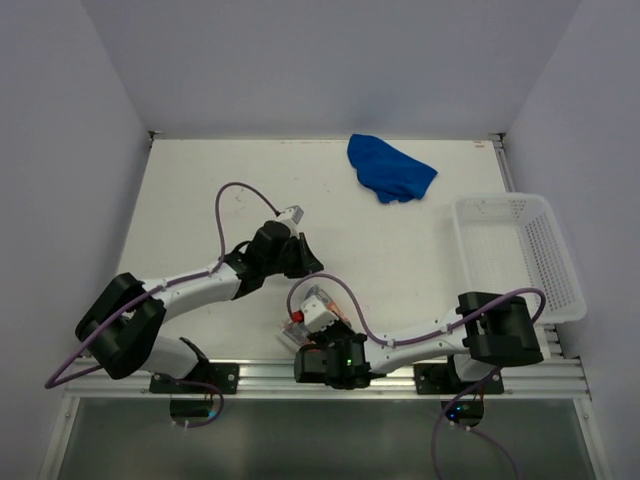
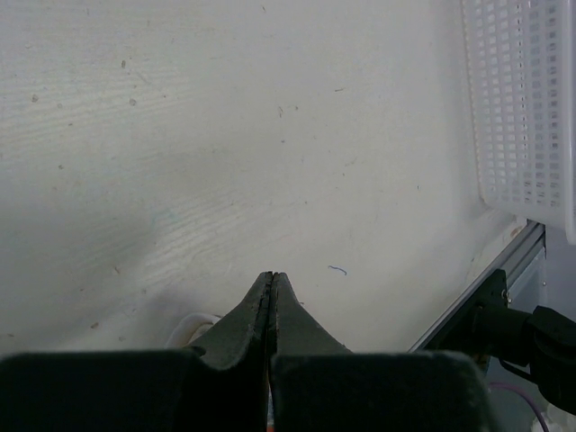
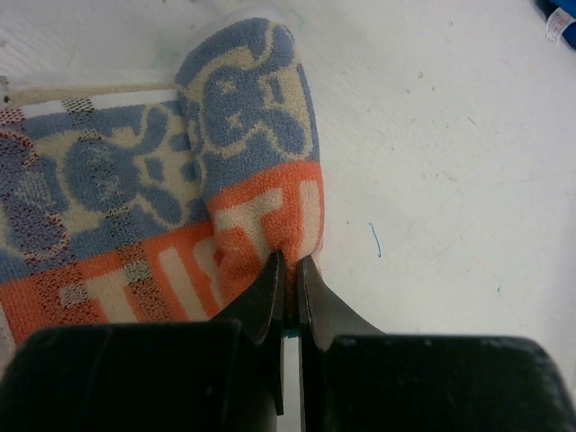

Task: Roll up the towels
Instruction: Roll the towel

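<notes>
The patterned towel [image 3: 171, 198], orange, grey-blue and white with block letters, lies flat on the table with its right edge folded over into a thick roll. My right gripper [image 3: 288, 263] is shut on the orange end of that roll. In the top view my right wrist hides this towel almost entirely. The blue towel [image 1: 390, 168] lies crumpled at the far side of the table, and its corner shows in the right wrist view [image 3: 558, 18]. My left gripper [image 2: 272, 277] [image 1: 308, 263] is shut on nothing, low over bare table, just beyond the right wrist.
A white mesh basket [image 1: 520, 250] stands at the table's right edge and also fills the upper right of the left wrist view [image 2: 531, 108]. An aluminium rail [image 1: 400, 372] with the arm bases runs along the near edge. White walls enclose the table.
</notes>
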